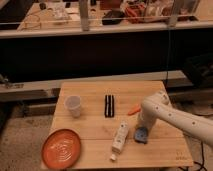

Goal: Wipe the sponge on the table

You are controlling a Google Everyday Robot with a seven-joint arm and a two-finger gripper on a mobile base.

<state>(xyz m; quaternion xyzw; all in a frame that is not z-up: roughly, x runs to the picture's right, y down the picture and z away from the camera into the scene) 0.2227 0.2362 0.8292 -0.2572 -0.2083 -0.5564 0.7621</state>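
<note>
Gripper [143, 126] at sponge [141, 135] on right of table [167, 151], bottle [119, 137] just left of it, cup [73, 105] rear left, plate [61, 148] front left.
</note>
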